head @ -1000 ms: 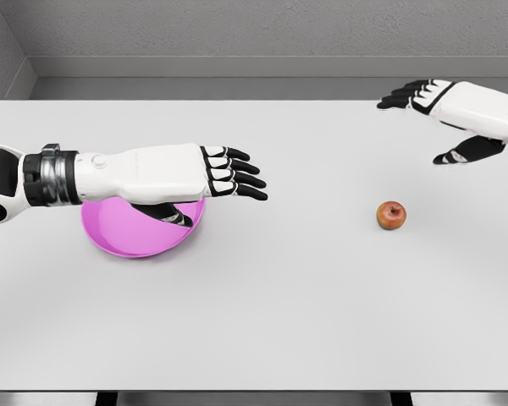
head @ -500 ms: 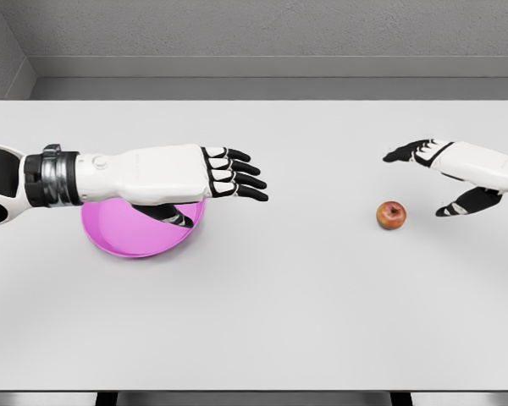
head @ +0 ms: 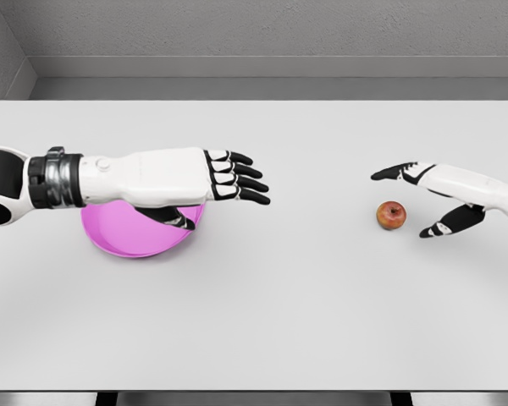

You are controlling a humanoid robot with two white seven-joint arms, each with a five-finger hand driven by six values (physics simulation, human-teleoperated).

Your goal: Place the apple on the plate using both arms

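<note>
Apple on worktop, just left of right robot hand (spread, empty, seemingly not touching). Left robot hand open over plate, well apart.

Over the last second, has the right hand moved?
Yes. The right hand has come down from the table's far right toward the apple, which lies where it was; its open fingers now bracket the apple.

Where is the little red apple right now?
In the head view the apple sits on the white table at the right, between the open right hand's fingers and thumb, untouched and far from the pink plate.
</note>
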